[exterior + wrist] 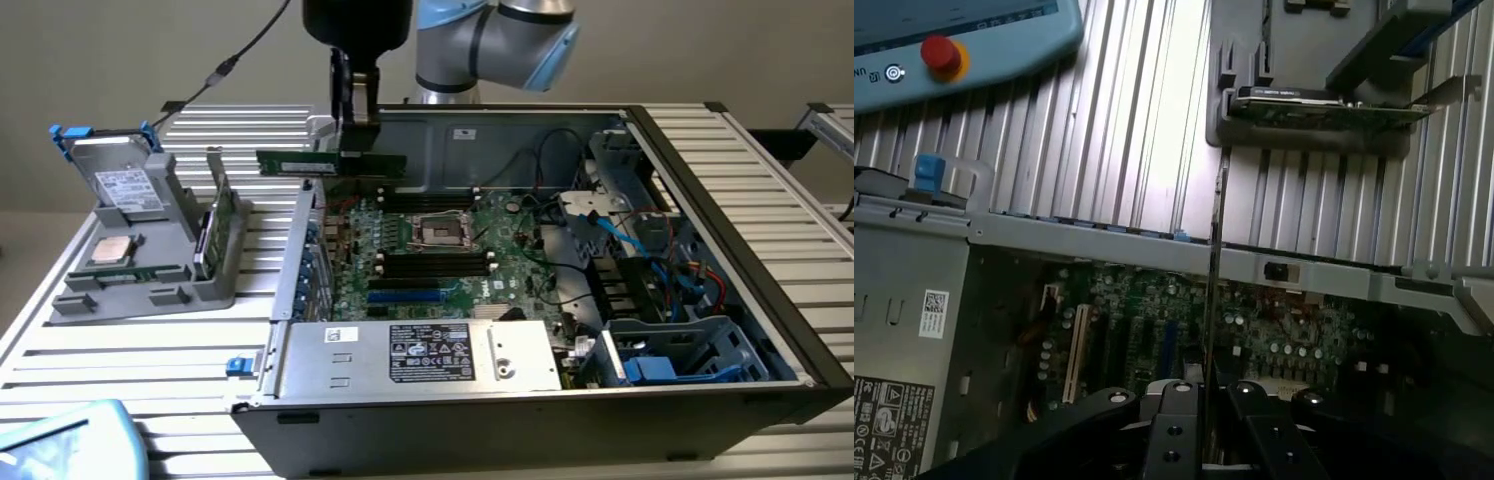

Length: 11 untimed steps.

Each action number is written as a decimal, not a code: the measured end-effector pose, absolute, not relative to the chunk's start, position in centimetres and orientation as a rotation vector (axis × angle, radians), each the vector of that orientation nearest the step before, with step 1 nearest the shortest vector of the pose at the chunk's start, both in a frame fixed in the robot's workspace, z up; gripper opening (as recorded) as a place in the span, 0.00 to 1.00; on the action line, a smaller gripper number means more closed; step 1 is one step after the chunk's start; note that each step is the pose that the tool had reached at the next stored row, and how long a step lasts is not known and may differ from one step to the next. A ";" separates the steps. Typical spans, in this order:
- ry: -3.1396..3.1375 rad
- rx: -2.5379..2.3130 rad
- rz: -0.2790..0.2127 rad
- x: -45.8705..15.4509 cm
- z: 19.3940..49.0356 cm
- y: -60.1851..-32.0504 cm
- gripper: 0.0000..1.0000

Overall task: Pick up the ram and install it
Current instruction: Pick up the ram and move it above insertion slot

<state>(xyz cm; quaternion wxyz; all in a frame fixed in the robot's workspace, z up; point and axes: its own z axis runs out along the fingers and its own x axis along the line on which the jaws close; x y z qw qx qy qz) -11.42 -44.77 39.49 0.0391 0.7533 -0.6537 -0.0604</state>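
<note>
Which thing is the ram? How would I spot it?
Find the big open computer case lying on the slatted table. Above its far edge, on the exterior view's left, the black claw pinches the ram. It is the thin green stick held level in the air, unlike the square silver chip and labelled hard drive resting in the grey holder.

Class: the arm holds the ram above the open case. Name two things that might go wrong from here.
1. One end of the ram, gripped by the tool, seems to hang over the case wall; going straight down might knock it.
2. The slots are narrow and lie close to the socket; a slight misalignment might press the ram onto the board beside a slot.
</note>
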 end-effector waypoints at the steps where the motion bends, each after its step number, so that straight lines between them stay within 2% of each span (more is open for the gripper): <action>1: -2.005 2.310 -0.186 -11.0 39.5 -44.8 0.14; 11: -2.008 2.315 -0.184 -6.8 39.3 -44.6 0.14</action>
